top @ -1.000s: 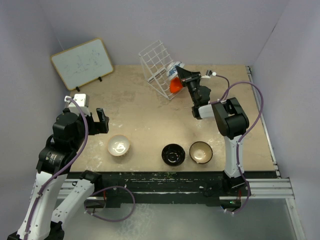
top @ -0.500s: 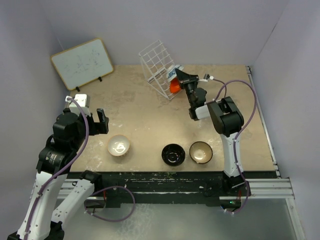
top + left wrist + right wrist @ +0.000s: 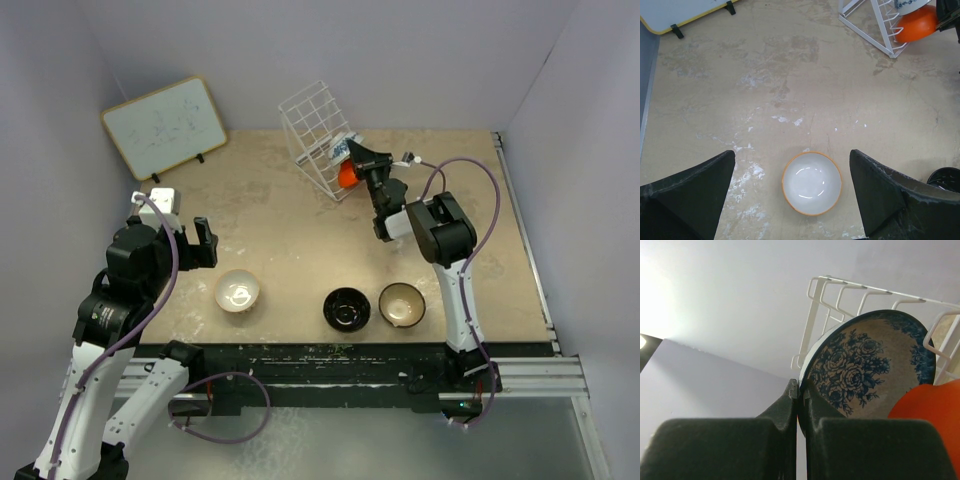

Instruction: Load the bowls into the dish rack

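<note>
The white wire dish rack (image 3: 316, 128) stands at the back middle, tilted. The orange-red bowl (image 3: 346, 176) leans in its near end. My right gripper (image 3: 356, 156) is shut on the rim of the blue-and-white bowl (image 3: 342, 149) and holds it on edge among the rack's rods, just behind the orange-red bowl. The right wrist view shows the fingers (image 3: 785, 405) pinching that bowl's (image 3: 865, 360) rim, with the rack's rods (image 3: 815, 300) behind. My left gripper (image 3: 792, 152) is open and hovers above the cream-white bowl (image 3: 812, 183). The black bowl (image 3: 347, 308) and the brown bowl (image 3: 401, 304) sit near the front edge.
A wood-framed whiteboard (image 3: 165, 125) leans at the back left. The three loose bowls stand in a row along the table's front edge (image 3: 300, 345). Grey walls close in the left, back and right sides.
My right gripper has moved down, carrying the blue-and-white bowl further in among the rods. The left arm and the other bowls have not moved.
</note>
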Controlling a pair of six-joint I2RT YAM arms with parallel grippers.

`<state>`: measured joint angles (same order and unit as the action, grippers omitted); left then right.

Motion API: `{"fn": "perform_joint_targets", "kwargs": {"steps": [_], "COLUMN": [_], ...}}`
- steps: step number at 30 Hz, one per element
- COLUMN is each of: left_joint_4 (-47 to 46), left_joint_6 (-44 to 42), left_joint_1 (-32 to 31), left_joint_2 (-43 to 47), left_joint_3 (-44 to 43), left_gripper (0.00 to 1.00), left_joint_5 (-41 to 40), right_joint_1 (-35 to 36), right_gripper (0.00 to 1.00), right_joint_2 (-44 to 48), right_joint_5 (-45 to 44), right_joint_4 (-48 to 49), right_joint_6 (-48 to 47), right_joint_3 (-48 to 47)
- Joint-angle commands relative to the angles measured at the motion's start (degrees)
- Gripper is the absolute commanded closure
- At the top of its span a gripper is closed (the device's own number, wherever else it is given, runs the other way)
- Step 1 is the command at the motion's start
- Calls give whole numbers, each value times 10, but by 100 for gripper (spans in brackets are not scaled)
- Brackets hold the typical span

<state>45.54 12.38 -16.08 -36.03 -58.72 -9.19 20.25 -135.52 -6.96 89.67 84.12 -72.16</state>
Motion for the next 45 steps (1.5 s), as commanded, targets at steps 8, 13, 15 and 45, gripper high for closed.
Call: {"fn": "perform_joint_targets", "kwargs": {"steps": [8, 13, 15, 45], "left_joint_4": [-16, -17, -17, -24], "left_joint_6": [-7, -6, -6, -3], "left_joint_1": [4, 4, 4, 4], "left_joint_2": [3, 4, 4, 7], "left_joint_3": [-18, -17, -17, -10], "left_gripper": [1, 1, 1, 1], "left_joint_5": [2, 4, 3, 16], "right_joint_1": [5, 5, 5, 16], "right_gripper": [99, 100, 100, 100], "right_joint_2": [12, 23, 28, 113], "right_joint_5": [-23, -5, 1, -20], "right_joint_4": [215, 215, 215, 215], "right_joint_6": [16, -2, -4, -9], "right_joint_3": [-2, -18, -25, 35]}}
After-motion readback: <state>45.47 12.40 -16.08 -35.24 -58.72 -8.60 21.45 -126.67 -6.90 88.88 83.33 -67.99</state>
